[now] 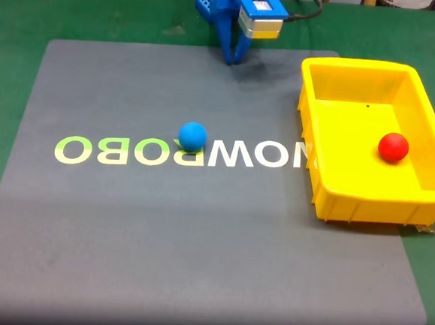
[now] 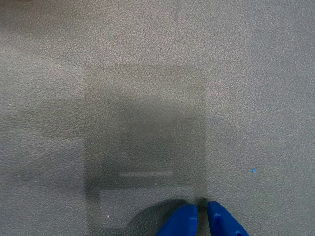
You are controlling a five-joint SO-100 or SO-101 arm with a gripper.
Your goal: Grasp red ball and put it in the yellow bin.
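1. Grey mat (image 1: 194,266) fills the lower frame of the fixed view, bare along its near edge.
2. Blue ball (image 1: 192,136) sits at mid-left centre, open mat all round.
3. Gripper (image 1: 233,58), top centre, points down; in the wrist view its tips (image 2: 189,221) are nearly pressed together, holding nothing.
4. Red ball (image 1: 393,147) lies inside the bin (image 1: 364,208) at right, near its right wall.

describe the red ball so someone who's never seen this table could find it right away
In the fixed view, find the big yellow bin on the right edge of the grey mat. The red ball lies on its floor, near the right wall. The only other ball is the blue ball, out on the mat's lettering.
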